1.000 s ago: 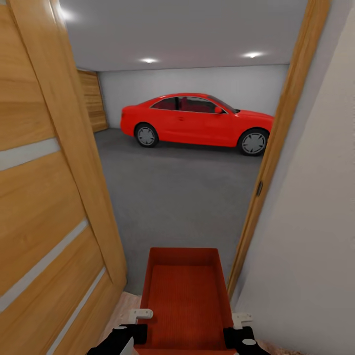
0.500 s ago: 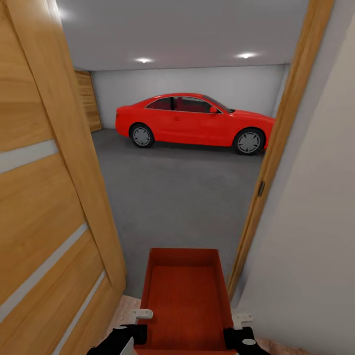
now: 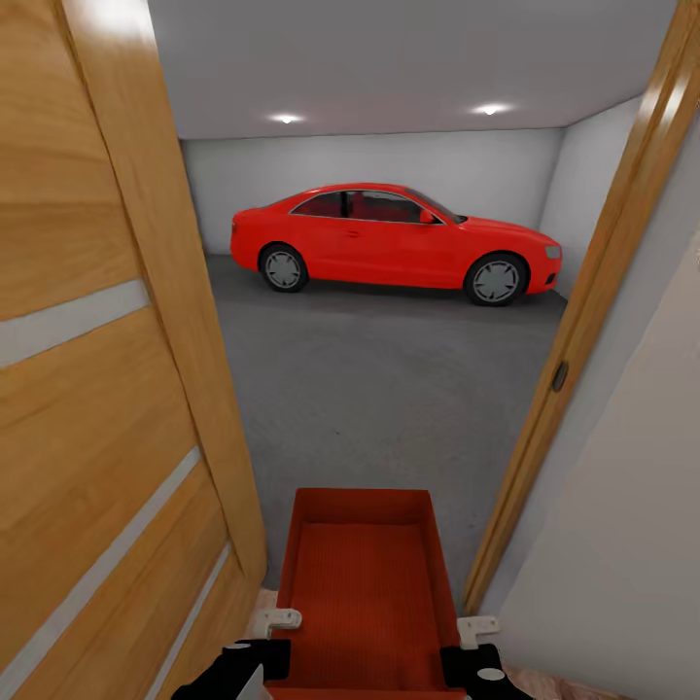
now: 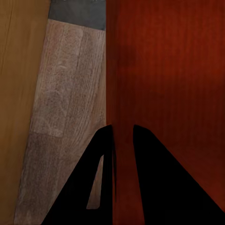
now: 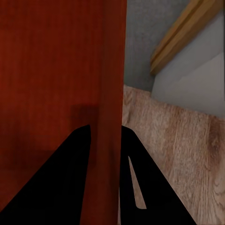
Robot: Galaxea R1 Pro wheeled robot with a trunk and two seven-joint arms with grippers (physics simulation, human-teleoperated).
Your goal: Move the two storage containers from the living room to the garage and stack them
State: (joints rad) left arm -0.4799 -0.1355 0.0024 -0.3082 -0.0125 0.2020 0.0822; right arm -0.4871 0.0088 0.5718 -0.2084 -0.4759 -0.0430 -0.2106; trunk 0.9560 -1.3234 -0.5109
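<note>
Doorway view shifted; both claws clamp container (image 3: 362,583) walls; door (image 3: 107,389) left, car (image 3: 394,241) ahead.

The dark grey concrete floor (image 3: 369,389) of the garage stretches from the doorway to the far white wall, matte and rough. A red car (image 3: 394,243) stands on it at the far end, side-on, its wheels resting on the concrete, close to the back wall. Nearer, at the threshold, the concrete gives way to a light wood-plank floor (image 4: 65,93), seen beside the door; the seam between the two surfaces shows in both wrist views (image 5: 140,51).
</note>
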